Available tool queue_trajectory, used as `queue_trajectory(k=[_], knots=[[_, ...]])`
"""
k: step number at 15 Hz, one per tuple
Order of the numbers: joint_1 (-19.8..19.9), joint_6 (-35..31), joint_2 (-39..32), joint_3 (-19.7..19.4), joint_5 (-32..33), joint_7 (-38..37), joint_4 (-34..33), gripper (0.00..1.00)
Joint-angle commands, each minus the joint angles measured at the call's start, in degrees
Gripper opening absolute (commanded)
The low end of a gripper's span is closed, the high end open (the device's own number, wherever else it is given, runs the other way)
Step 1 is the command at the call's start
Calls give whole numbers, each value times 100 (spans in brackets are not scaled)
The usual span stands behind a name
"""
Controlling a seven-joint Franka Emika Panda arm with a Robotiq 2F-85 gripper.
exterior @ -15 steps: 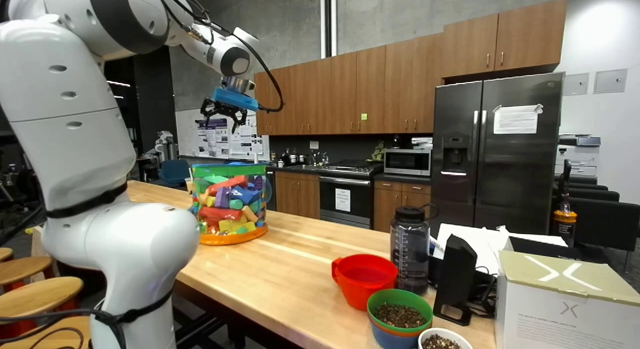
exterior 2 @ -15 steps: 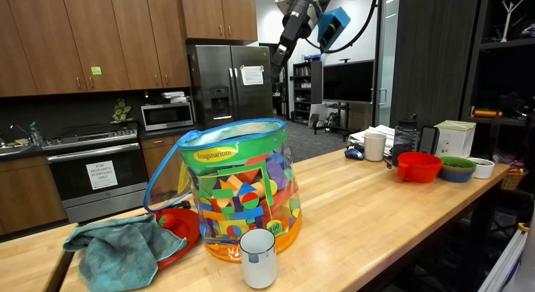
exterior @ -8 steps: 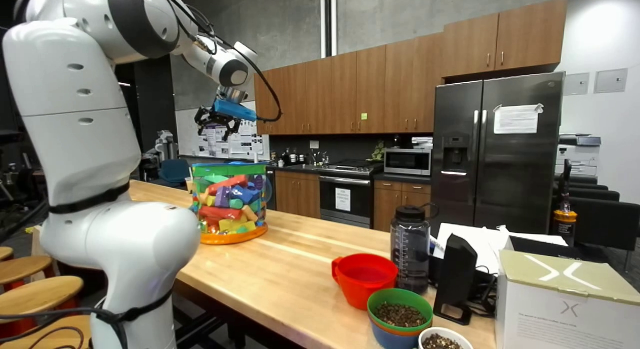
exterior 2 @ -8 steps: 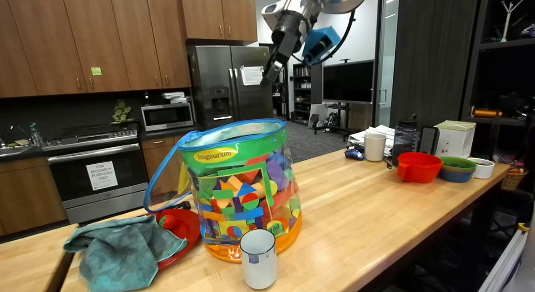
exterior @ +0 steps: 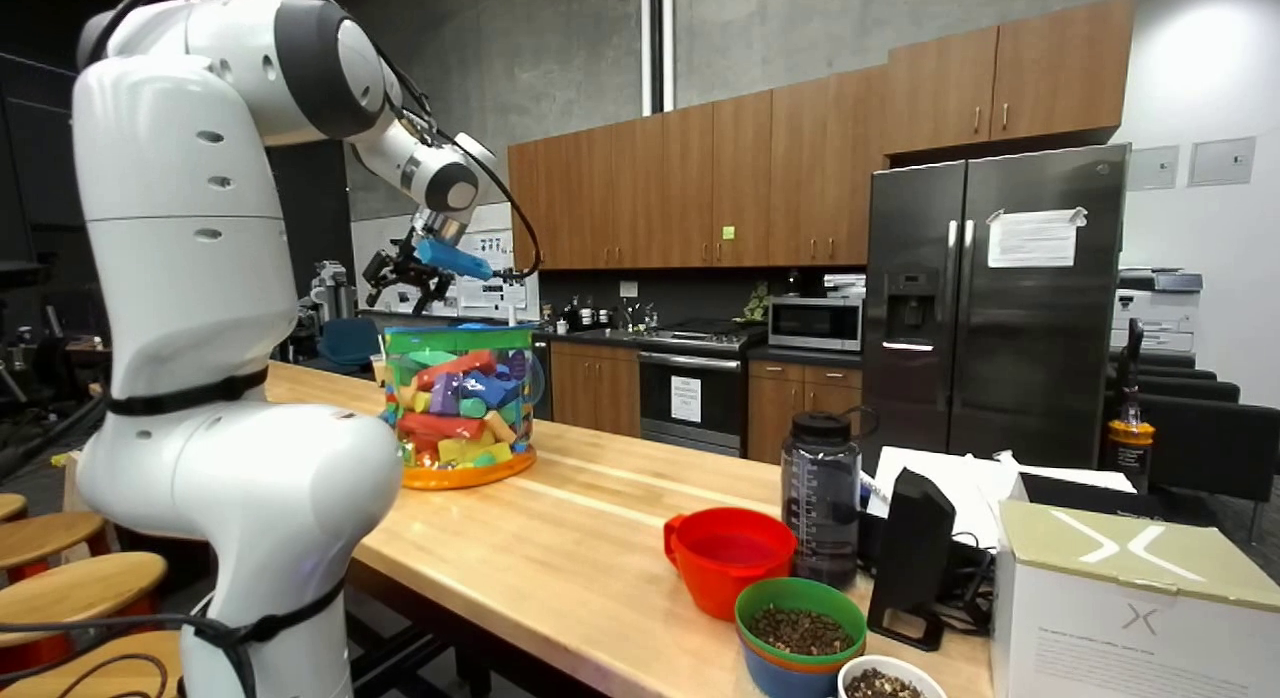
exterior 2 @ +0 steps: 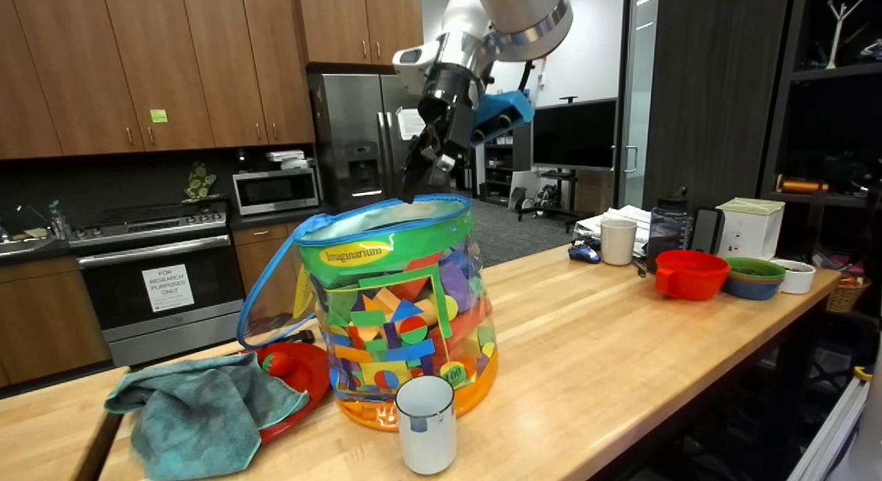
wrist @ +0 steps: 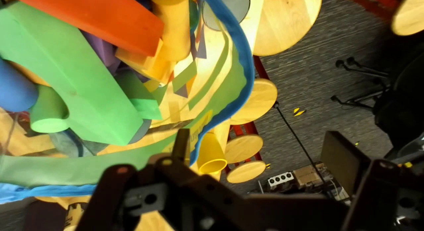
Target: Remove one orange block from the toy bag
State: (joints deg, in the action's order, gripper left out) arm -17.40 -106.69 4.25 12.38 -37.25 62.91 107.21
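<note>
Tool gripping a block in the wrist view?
No, the tool stands open there, its two fingers wide apart with nothing held between them.

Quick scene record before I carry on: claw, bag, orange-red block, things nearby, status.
claw: open, holding nothing, just above the toy bag; exact clearance unclear
toy bag: upright on the wooden table, top open
orange-red block: inside the bag, overlapping a green block in the wrist view
nearby: white cup; teal cloth partly over a red plate
status: orange-red block not yet removed
</note>
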Motion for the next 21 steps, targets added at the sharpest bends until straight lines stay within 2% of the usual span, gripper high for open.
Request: queue_trajectory(k=[1,7,12,21], knots=[[88,116,-196,63,314,362,-216,100],[194,-121,-189,50,1285,544,-399,100],[177,-350,-166,94,1543,539,-309,100],[20,-1798,69,336,1819,1494,611,100]])
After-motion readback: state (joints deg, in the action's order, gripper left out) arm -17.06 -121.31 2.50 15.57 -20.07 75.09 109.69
